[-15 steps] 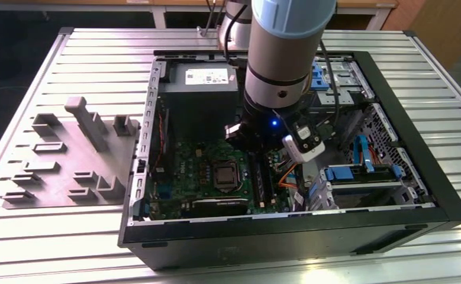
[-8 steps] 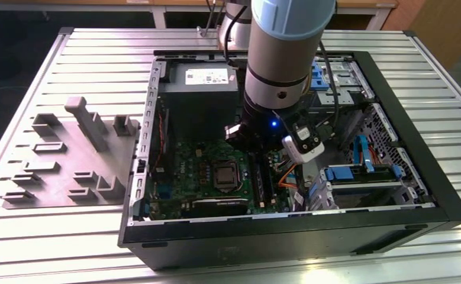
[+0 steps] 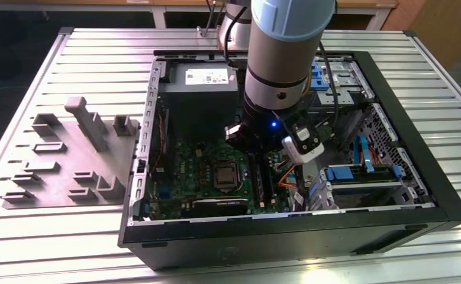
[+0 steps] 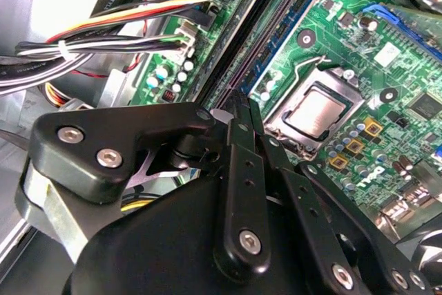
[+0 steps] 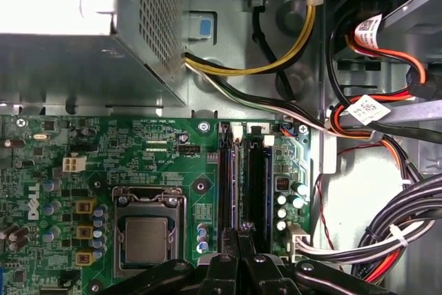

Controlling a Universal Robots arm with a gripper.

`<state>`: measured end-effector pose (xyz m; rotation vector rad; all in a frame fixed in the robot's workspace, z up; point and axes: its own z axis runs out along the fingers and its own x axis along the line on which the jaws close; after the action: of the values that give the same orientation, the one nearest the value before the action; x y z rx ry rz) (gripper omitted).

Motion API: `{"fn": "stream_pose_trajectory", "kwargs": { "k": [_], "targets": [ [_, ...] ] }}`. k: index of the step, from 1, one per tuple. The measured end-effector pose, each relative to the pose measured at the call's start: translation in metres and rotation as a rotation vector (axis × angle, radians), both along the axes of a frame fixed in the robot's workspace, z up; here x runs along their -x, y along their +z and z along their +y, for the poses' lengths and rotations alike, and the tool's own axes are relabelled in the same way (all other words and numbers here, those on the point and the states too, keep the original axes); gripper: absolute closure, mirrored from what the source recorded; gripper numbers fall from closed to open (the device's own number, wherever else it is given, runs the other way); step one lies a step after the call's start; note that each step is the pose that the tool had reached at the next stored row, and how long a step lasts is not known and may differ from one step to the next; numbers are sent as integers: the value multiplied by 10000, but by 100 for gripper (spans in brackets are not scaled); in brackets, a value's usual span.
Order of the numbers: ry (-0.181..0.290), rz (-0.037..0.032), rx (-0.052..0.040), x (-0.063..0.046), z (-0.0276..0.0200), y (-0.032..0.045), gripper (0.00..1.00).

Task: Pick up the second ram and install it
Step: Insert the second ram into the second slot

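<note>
Hand (image 5: 242, 229) pinched shut, tips over black memory slots (image 5: 259, 177) on motherboard (image 5: 159, 150).

Found arm (image 3: 281, 59) down inside open case (image 3: 293, 239), above board (image 3: 189, 161). Found grey fixture (image 3: 64, 168) on surface (image 3: 48, 239) at exterior view's left.

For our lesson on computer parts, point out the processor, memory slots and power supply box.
Processor (image 5: 146, 240): first wrist view, middle of its metal lid.
Memory slots (image 5: 260, 177): first wrist view, midway along one black strip.
Power supply box (image 3: 202, 80): exterior view, its top face.
</note>
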<state>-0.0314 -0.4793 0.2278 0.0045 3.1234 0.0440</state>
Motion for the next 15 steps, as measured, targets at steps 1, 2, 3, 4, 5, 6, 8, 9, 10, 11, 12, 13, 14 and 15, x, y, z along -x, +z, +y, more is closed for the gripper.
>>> {"fn": "stream_pose_trajectory", "kwargs": {
  "k": [1,2,3,4,5,6,8,9,10,11,12,13,14,15],
  "targets": [
    [0,0,0,0,0,-1,89],
    [0,0,-1,0,0,-2,89],
    [0,-1,-2,0,0,-3,89],
    [0,-1,-3,0,-1,-4,89],
    [0,-1,-3,1,-3,-5,89],
    [1,-1,-4,2,-3,-5,89],
    [0,-1,-1,5,-4,-4,89],
    [0,-1,-2,6,-4,-4,89],
    [0,-1,-2,6,-4,-5,89],
    [0,-1,-2,6,-4,-4,89],
    [0,-1,-2,6,-4,-4,89],
    [0,-1,-2,6,-4,-5,89],
    [0,-1,-2,7,-4,-5,89],
    [0,-1,-2,7,-4,-4,89]
  ]
}}
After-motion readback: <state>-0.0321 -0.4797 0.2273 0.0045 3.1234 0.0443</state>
